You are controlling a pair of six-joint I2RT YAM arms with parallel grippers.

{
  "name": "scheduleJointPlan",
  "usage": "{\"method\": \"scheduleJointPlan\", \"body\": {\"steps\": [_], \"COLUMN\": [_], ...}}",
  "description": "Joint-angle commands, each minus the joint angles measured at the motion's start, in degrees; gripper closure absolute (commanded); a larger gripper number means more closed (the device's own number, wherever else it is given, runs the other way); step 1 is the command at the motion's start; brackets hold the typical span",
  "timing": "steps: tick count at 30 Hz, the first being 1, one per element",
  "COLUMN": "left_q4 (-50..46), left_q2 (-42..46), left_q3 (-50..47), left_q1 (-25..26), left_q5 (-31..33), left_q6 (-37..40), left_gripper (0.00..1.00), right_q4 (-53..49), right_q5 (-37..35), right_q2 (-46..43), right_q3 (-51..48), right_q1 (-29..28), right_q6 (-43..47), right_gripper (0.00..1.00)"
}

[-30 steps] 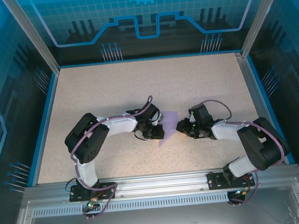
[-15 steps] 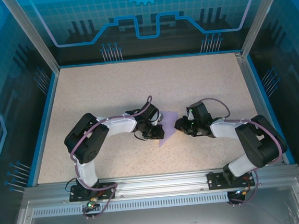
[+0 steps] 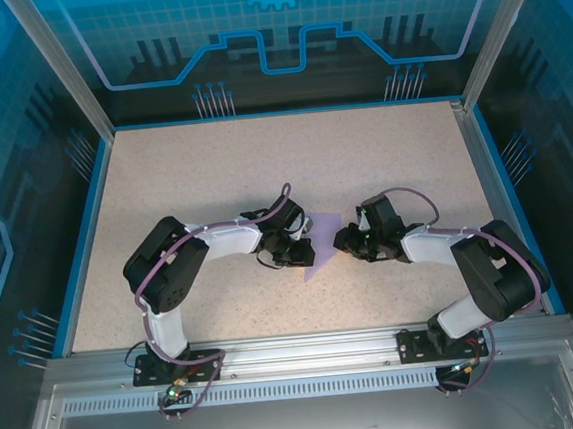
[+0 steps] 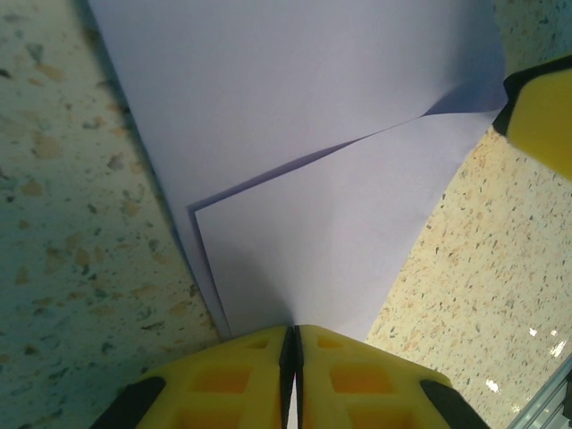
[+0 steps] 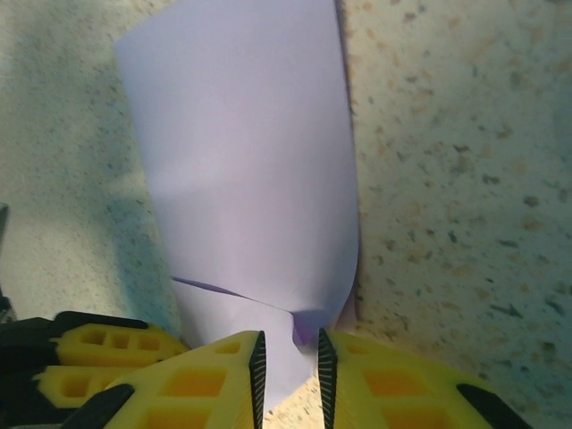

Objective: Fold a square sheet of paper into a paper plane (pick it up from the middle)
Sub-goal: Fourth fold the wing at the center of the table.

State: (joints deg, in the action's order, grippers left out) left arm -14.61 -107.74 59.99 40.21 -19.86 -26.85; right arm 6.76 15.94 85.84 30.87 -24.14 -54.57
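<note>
The square sheet of paper (image 3: 320, 243) is lavender and lies partly folded on the speckled table between the two arms. One flap (image 4: 340, 223) lies over the rest of it. No paper plane is in view. My left gripper (image 3: 296, 248) comes in from the left. In the left wrist view its yellow jaws (image 4: 295, 335) are pressed shut on the sheet's near edge. My right gripper (image 3: 347, 239) comes in from the right. Its jaws (image 5: 288, 344) stand a little apart, with a curled corner of the sheet (image 5: 250, 161) between them.
The table (image 3: 262, 166) has a blue rim and glass walls at the back, left and right. One right finger (image 4: 545, 116) shows at the sheet's far corner in the left wrist view. The left gripper's yellow fingers (image 5: 80, 357) sit just left of the right jaws.
The right gripper has edged left and slightly away from me, closer onto the sheet's corner. The left gripper and the sheet have stayed put.
</note>
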Motion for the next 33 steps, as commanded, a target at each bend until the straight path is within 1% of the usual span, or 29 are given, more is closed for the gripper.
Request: {"method": "scheduleJointPlan", "body": {"steps": [1,5,9,11,29,33], "left_q4": [-2.81,-2.96,-2.88,-2.79,-3.58,-3.93], "left_q2": [-2.8,-2.73,-2.82,-2.82,-2.61,-0.95], "left_q3": [-2.15,-2.29,-2.51,-2.49,-2.0,-1.42], "left_q1": [-0.12,-0.11,-0.21,-0.21,-0.48,-0.43], "left_q5": [0.96,0.96,0.96,0.87,0.26,0.09], "left_q6": [0.99,1.18,1.09,1.02,1.34,1.01], "left_gripper": [0.87,0.87,0.87,0.87,0.87,0.86], "right_q4": [-4.87,-5.63,-1.54,-1.1,-1.89,-2.77], "right_q5": [-2.37,-3.11,-1.32,-0.68,-1.27,-1.44], "right_q2": [-1.07,-0.85,0.13,1.13,1.13,1.12], "right_q3": [1.63,1.47,1.3,1.93,2.34,2.92], "right_q1": [-1.0,-0.99,-1.17,-1.17,-1.25,-1.2], "right_q6": [0.42,0.42,0.25,0.22,0.31,0.45], "right_gripper": [0.75,0.75,0.75,0.75,0.98,0.99]}}
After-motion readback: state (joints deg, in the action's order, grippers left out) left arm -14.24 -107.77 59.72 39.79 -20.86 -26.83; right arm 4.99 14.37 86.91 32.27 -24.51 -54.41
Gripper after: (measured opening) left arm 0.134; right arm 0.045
